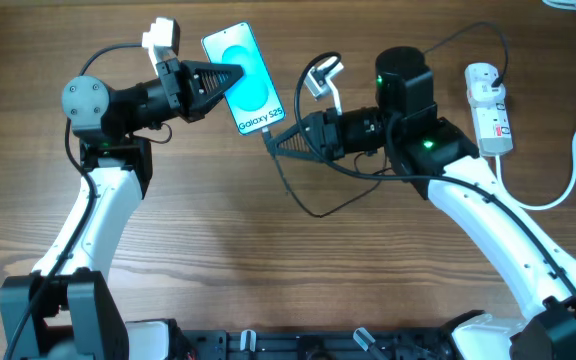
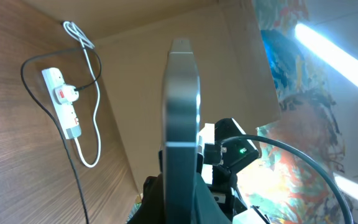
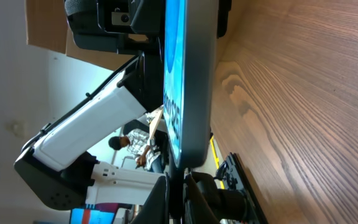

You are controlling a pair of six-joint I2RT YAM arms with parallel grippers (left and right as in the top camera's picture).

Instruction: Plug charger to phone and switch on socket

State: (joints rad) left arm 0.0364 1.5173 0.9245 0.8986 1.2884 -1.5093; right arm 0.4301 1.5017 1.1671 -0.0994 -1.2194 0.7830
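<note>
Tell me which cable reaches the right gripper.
The thin black charger cable, which loops up into the right gripper; the thick white cord trails away to the right instead.

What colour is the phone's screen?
The phone has a light-blue screen with a teal oval in the middle. It shows best in the overhead view.

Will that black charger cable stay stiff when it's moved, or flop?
Probably floppy: the charger cable lies in loose curves on the table. Likely light, trailing slack from the right gripper. It may snag, since it loops under that arm.
</note>
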